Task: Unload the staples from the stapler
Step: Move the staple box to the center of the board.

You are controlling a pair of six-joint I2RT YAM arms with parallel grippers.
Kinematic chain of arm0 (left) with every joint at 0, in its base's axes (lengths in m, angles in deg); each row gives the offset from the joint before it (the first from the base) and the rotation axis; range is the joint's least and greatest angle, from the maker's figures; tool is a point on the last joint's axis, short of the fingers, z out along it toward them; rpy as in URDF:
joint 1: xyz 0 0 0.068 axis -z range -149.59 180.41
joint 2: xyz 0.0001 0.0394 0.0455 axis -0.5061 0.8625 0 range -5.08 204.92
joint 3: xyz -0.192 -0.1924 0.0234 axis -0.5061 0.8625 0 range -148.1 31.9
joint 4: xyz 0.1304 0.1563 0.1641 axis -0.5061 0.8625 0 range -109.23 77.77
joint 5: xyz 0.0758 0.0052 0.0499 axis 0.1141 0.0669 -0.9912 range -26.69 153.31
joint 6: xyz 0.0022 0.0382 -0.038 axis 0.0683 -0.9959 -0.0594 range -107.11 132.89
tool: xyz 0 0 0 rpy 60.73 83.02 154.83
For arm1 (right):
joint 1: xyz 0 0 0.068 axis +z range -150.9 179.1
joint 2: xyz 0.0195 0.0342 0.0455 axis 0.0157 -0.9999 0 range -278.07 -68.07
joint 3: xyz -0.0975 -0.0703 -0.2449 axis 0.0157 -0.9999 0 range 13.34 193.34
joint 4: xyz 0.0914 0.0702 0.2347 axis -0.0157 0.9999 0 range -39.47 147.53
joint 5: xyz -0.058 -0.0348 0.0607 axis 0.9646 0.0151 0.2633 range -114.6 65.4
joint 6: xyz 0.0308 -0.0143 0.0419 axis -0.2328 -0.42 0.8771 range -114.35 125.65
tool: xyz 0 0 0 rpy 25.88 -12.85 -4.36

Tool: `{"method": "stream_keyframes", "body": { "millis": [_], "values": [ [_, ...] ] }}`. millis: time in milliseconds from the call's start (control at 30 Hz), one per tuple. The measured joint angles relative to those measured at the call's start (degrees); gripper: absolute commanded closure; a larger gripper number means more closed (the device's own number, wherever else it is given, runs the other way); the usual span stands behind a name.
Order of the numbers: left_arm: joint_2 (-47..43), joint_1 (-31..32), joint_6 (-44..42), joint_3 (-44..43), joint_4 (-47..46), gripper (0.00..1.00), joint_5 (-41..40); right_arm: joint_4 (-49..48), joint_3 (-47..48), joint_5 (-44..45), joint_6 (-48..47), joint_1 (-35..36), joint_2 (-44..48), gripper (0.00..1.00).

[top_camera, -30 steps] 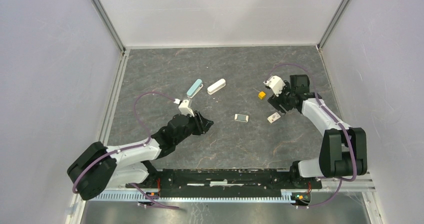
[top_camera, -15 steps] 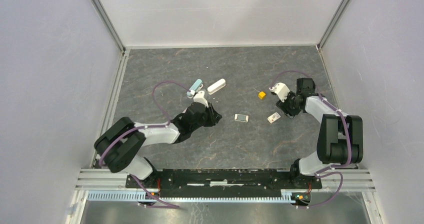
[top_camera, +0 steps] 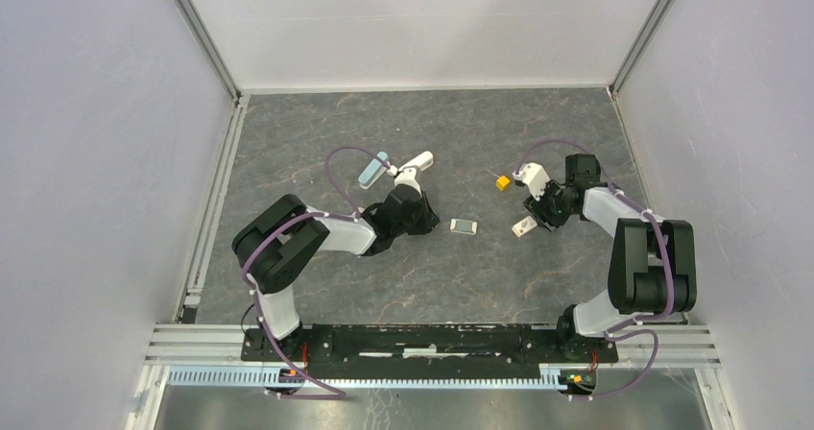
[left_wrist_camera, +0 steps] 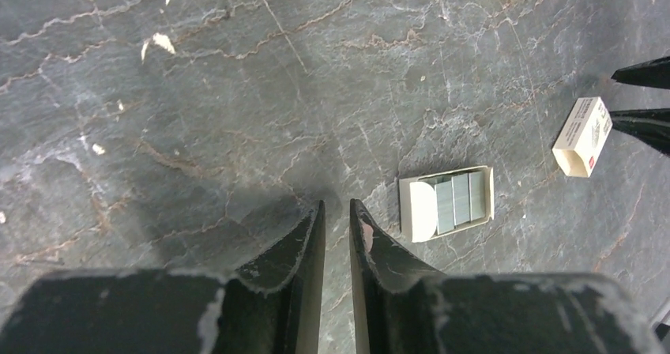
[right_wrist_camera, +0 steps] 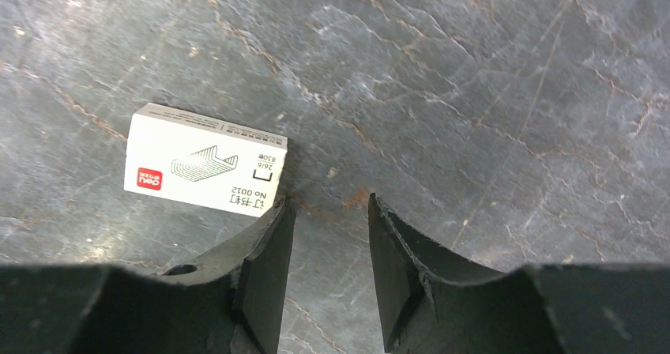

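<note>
Left wrist view: left gripper sits low over the dark veined table. Its fingers are nearly together, with only a thin slit of table between them and nothing held. Just right of the tips lies a small open tray holding grey staple strips side by side. It is clear of the fingers. Farther right is a small white staple box. Two black fingertips of the other arm enter from the frame edge, the lower one just beside the box.

Right wrist view: right gripper is part open, with bare table between the fingers and nothing gripped. The staple box, printed with a staple drawing and a red label, lies flat outside the jaws. Its near corner is right at the tip of one finger; contact cannot be confirmed.

Top external view: both arms reach toward mid-table. The staples show as a short thin sliver on the table just beside a yellow block, on its far-left side. They are apart from both grippers and too small for detail. A teal oblong and a white oblong lie near each other beyond the left arm, the white one partly behind the left wrist. The tray sits between the two grippers.
</note>
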Motion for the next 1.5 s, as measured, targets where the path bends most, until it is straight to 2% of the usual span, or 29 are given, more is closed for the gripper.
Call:
{"method": "stream_keyframes", "body": {
  "millis": [700,1067,1500],
  "values": [
    [3.32,0.59,0.13,-1.88,-3.78,0.78,2.25,1.42,-1.81,-2.23,1.53,1.99,1.92,0.57],
    [4.24,1.77,0.96,-2.05,-5.42,0.78,3.13,1.31,-2.93,-2.84,3.34,7.39,2.95,0.57],
    [5.55,2.21,1.64,-3.48,-5.73,0.78,3.50,0.81,-2.93,-2.56,5.53,9.18,2.75,0.57]
  ]
}}
